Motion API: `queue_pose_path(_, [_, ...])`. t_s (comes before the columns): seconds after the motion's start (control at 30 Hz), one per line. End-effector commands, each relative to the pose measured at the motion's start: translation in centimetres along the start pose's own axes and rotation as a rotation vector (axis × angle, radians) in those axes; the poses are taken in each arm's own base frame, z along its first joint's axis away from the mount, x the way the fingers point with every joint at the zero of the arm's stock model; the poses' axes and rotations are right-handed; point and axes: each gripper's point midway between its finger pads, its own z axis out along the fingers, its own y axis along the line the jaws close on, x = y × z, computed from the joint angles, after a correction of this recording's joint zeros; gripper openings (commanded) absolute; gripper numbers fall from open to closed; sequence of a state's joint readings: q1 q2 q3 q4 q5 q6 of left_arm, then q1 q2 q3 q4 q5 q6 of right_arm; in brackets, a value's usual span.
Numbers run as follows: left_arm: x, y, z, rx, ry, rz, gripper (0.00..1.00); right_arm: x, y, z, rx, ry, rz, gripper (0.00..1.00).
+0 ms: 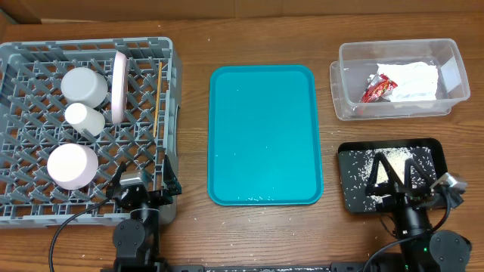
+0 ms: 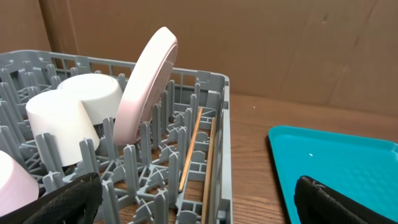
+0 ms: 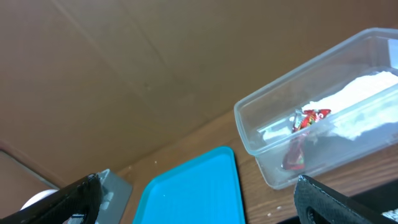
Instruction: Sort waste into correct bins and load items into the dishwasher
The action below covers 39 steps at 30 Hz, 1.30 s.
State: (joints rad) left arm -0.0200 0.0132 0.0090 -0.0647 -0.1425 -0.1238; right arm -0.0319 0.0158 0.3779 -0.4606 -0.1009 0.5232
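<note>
No legible text/labels; snack wrapper print too blurry.

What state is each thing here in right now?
Plate: standing on edge in rack.
Bowls: bottoms up in rack.
Cup: bottom up in rack.
Chopsticks: lying along rack's right side.
Tub: holds wrapper and napkin.
Black tray: strewn with rice.
Teal tray: flat on table.
Left gripper: open, holding nothing.
Right gripper: open, holding nothing, over black tray.
</note>
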Motion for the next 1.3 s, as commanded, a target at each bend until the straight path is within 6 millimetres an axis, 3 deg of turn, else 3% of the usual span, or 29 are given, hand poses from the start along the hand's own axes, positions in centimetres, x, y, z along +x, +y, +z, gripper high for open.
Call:
queue_pose_path(0.0, [0.0, -0.3, 0.0, 0.013, -0.004, 0.011, 1.00, 1.2, -0.1, 0.8, -0.040, 0.010, -0.010, 1.00])
queue_pose_path(0.73, [0.0, -0.3, 0.0, 0.013, -0.004, 0.012, 1.00, 2.8, -1.2, 3.2, -0.133, -0.107, -0.088, 1.00])
queue_pose_path(0.87, [0.0, -0.3, 0.0, 0.013, -0.004, 0.012, 1.00, 3.9, -2.5, 3.7, -0.109, -0.111, -0.090, 1.00])
queue_pose_path(1.1, [0.0, -0.3, 0.0, 0.013, -0.004, 0.011, 1.00, 3.2, -3.7, 3.7, -0.028, -0.152, -0.198, 1.00])
queue_pose_path(1.27, [0.0, -0.3, 0.0, 0.013, -0.004, 0.012, 1.00, 4.3, -5.2, 3.9, 0.042, -0.106, -0.272, 1.00])
